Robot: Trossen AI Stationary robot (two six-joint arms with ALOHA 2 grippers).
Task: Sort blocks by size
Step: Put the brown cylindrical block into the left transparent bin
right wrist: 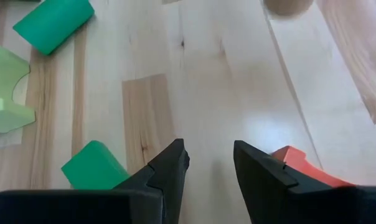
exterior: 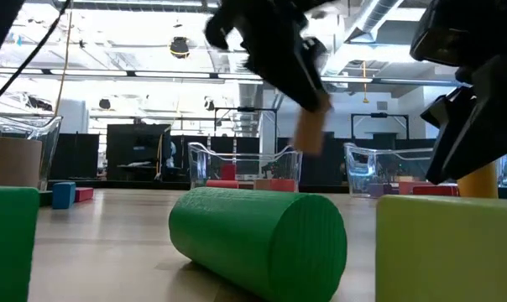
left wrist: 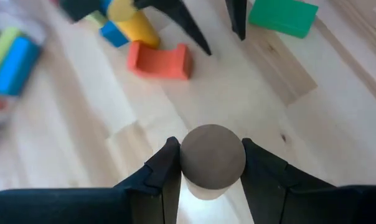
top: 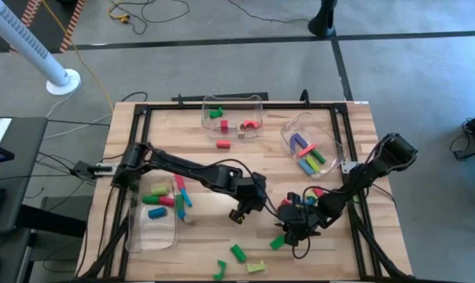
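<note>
My left gripper (top: 239, 212) is shut on a tan cylinder (left wrist: 213, 155) above the table's middle; the low view shows it (exterior: 310, 132) lifted well off the wood. My right gripper (right wrist: 211, 163) is open and empty, low over the table just right of it (top: 295, 228). A red block (right wrist: 306, 175) lies beside the outer side of one of its fingers, and a green block (right wrist: 91, 165) lies on the other side. A green cylinder (exterior: 258, 239), a light green arch (right wrist: 4, 87) and more green blocks (top: 237, 251) lie near the table's near edge. My left gripper pinches the tan cylinder by its round side (left wrist: 189, 160) between its two fingers, one on each side. The fingers come from above, slanting down. The cylinder hangs nearly upright below them, its lower end (exterior: 308, 147) clear of the table.
Three clear bins stand on the table: one at the far middle (top: 233, 102) with red and green blocks, one at the far right (top: 294, 130) with coloured bars, one at the near left (top: 155, 232) with several blocks. A red arch (left wrist: 158, 60), yellow cylinder (left wrist: 135, 22) and blue block (left wrist: 113, 34) lie by my right gripper.
</note>
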